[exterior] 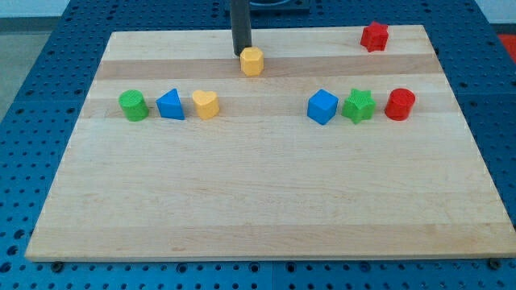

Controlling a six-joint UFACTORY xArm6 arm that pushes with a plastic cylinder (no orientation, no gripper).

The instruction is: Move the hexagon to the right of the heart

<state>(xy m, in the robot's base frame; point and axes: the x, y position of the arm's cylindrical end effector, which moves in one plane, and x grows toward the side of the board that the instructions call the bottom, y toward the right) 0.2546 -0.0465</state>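
Observation:
The yellow hexagon [252, 61] sits near the view's top, a little left of centre. My tip [241, 53] is just at its upper left, touching or nearly touching it. The yellow heart [205, 104] lies lower and to the left, at the right end of a row with a blue triangle [170, 105] and a green cylinder [133, 105]. The hexagon is above and to the right of the heart, apart from it.
A second row on the view's right holds a blue cube [322, 106], a green star [359, 105] and a red cylinder [399, 105]. A red star [374, 36] sits at the top right. The wooden board [258, 209] lies on a blue perforated table.

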